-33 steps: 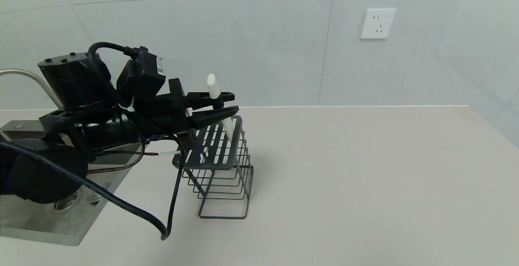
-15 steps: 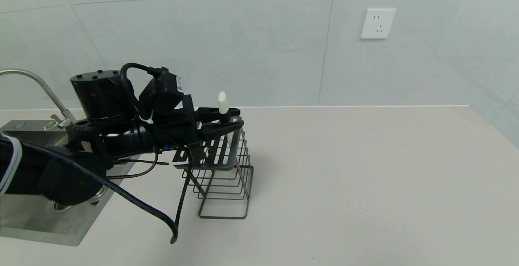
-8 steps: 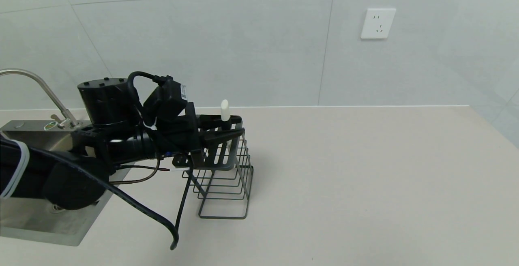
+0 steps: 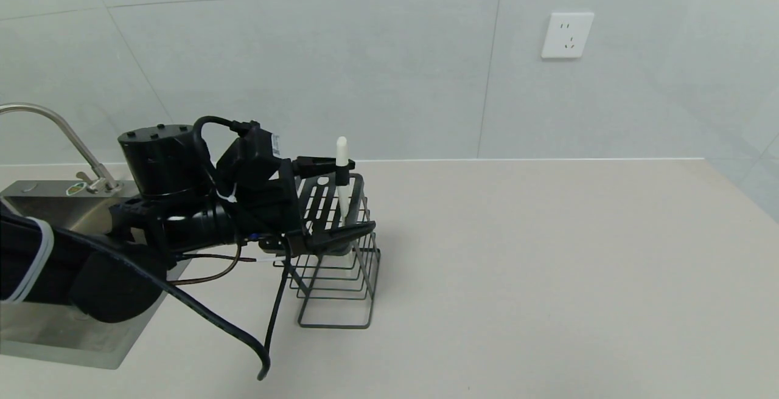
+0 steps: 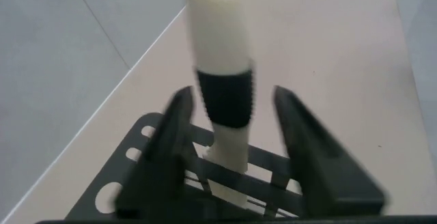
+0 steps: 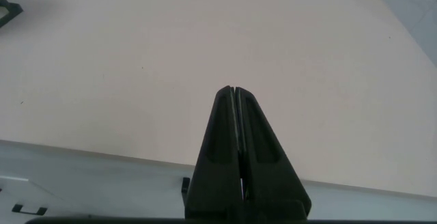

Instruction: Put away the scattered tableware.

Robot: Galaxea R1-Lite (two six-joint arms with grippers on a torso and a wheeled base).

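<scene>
- A utensil [image 4: 341, 154] with a white handle and a black band is standing nearly upright, left of centre in the head view. Its lower end is sitting down through the rack's top.
- A dark wire rack [image 4: 331, 277] with a slotted top plate is standing upright directly beneath, left of centre.

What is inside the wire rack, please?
One white-handled utensil stands upright through a slot in the top of the wire rack, between the fingers of the open left gripper. Its lower end is covered by wires and a finger.
</scene>
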